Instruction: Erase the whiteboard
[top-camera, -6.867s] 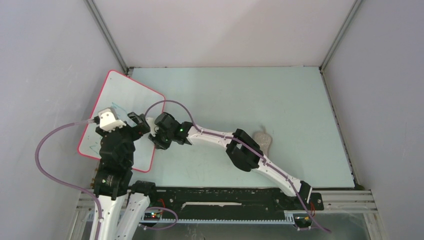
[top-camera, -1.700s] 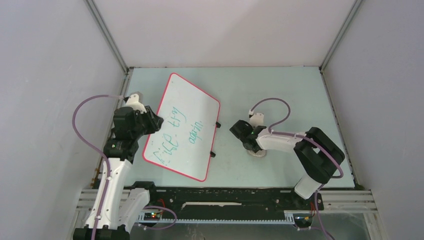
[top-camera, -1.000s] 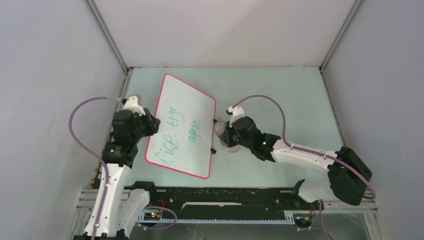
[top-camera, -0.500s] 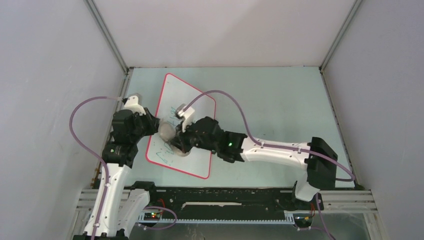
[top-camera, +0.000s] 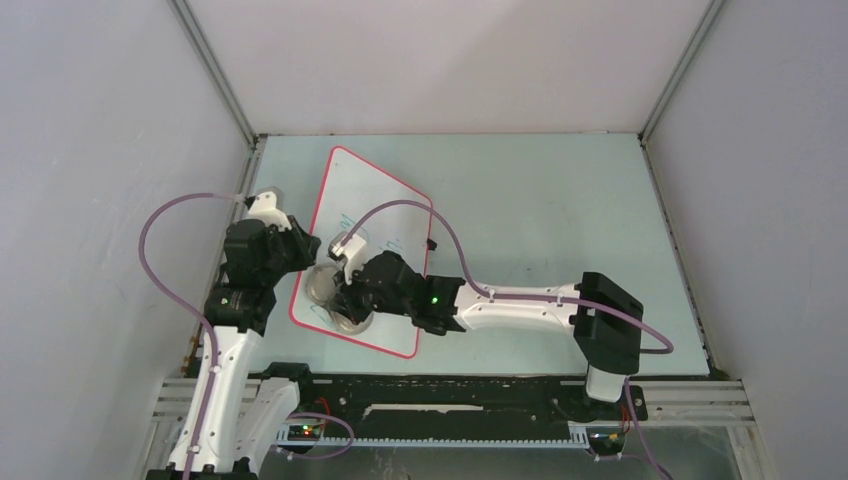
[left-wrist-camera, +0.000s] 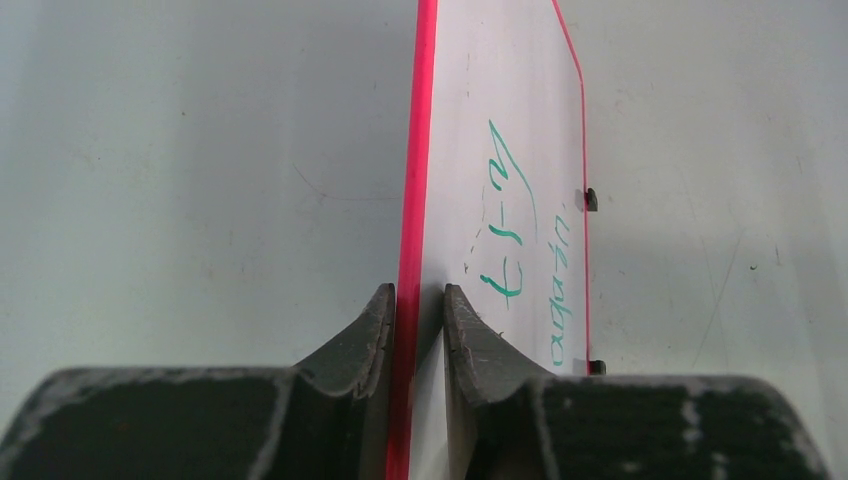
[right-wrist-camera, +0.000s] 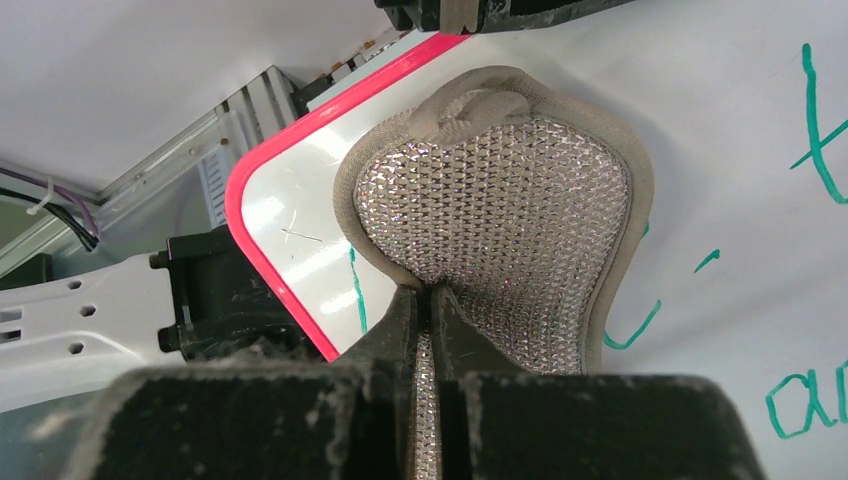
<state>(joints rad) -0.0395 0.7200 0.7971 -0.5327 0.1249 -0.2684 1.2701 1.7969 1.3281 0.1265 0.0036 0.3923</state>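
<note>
Some writing (left-wrist-camera: 512, 228) is gone: right gripper (right-wrist-camera: 427, 298), pinching pad (right-wrist-camera: 500, 200), slid to board's (left-wrist-camera: 500, 90) 7 o'clock corner; left gripper (left-wrist-camera: 418, 302) pinches rim (left-wrist-camera: 412, 180).

I see my left gripper (left-wrist-camera: 419, 310) clamped on the pink rim of the whiteboard (left-wrist-camera: 500, 100); green handwriting (left-wrist-camera: 512, 225) on its right face; two black clips (left-wrist-camera: 591, 199) on its right edge.

The board (left-wrist-camera: 500, 90) has a smooth, glossy white face that catches the light, edged by a bright pink, plastic-looking rim (left-wrist-camera: 415, 150). The pad (right-wrist-camera: 500, 220) is grey cloth: a knobbly, glinting weave inside a matt, felt-like hem. The left hand (left-wrist-camera: 419, 300) and right hand (right-wrist-camera: 425, 305) have matt black fingers, rough and scuffed pale. The counter (left-wrist-camera: 200, 150) is matt pale green, faintly scratched.
</note>
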